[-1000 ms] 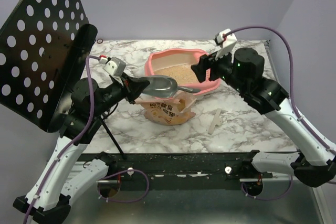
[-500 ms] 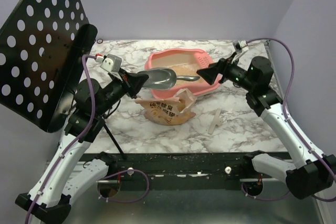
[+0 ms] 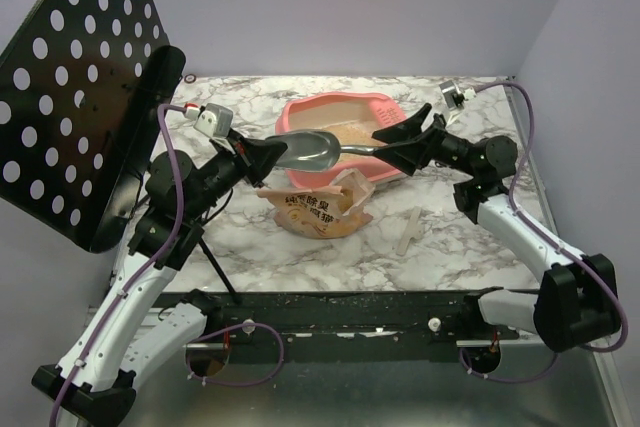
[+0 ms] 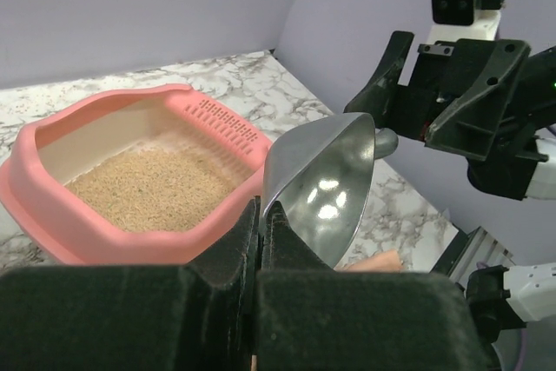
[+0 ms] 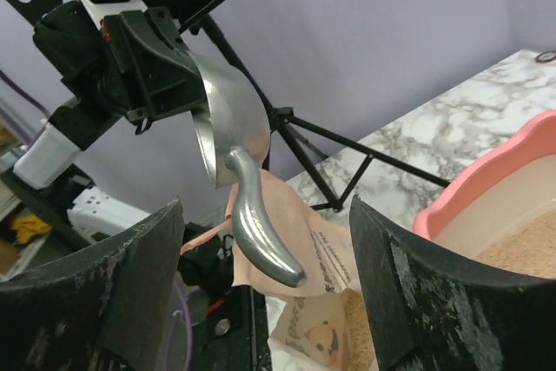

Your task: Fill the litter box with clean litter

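Observation:
The pink litter box (image 3: 300,112) stands at the table's back middle, with tan clean litter (image 3: 350,131) covering its floor. My left gripper (image 3: 262,159) is shut on the rim of a silver metal scoop (image 3: 305,150) and holds it in the air by the box's near left wall. In the left wrist view the scoop (image 4: 326,188) looks empty, beside the box (image 4: 52,215) and litter (image 4: 152,188). My right gripper (image 3: 396,142) is open. Its fingers (image 5: 130,301) stand on either side of the scoop's handle (image 5: 261,223) without touching it.
A crumpled tan paper bag (image 3: 318,205) with dark print lies open just in front of the box, under the scoop; it also shows in the right wrist view (image 5: 326,254). A white stick (image 3: 410,230) lies to the bag's right. A black perforated board (image 3: 80,77) on a stand leans at the left.
My left gripper kept the scoop in about the same place beside the box. My right arm swung back and lower; its gripper now points at the handle with the fingers spread.

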You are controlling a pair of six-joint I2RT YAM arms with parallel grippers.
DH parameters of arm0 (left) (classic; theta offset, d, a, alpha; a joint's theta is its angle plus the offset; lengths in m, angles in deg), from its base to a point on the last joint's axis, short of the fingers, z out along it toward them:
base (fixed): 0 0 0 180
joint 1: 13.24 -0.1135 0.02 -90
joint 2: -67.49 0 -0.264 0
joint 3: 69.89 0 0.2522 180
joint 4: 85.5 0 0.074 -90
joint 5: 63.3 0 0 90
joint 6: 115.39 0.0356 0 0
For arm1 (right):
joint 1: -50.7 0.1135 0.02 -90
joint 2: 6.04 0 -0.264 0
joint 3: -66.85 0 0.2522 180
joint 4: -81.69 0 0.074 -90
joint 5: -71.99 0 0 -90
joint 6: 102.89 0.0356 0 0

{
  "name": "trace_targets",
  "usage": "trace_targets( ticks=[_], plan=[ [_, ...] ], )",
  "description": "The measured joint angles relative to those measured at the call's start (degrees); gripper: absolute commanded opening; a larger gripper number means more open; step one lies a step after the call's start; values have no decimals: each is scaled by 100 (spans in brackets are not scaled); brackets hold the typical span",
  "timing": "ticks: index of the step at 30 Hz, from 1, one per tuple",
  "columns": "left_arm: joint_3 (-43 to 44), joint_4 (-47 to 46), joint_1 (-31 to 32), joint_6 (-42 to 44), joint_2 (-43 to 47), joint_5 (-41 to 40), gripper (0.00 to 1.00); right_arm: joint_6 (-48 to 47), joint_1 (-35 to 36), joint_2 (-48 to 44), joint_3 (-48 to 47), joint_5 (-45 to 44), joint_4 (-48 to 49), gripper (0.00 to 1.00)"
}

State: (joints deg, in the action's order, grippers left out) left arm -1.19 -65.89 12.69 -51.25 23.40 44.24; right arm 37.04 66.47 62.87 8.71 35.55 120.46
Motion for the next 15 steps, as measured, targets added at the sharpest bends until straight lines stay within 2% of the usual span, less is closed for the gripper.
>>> trace_targets(
  ticks=[7, 15],
  plan=[
    [-13, -133, -11, -101, -7, 81, 0, 1040, 0, 638, 87, 393, 1438, 81],
    [-50, -254, -13, -184, -107, 116, 0, 1569, 2, 750, 87, 577, 2111, 76]
  ],
)
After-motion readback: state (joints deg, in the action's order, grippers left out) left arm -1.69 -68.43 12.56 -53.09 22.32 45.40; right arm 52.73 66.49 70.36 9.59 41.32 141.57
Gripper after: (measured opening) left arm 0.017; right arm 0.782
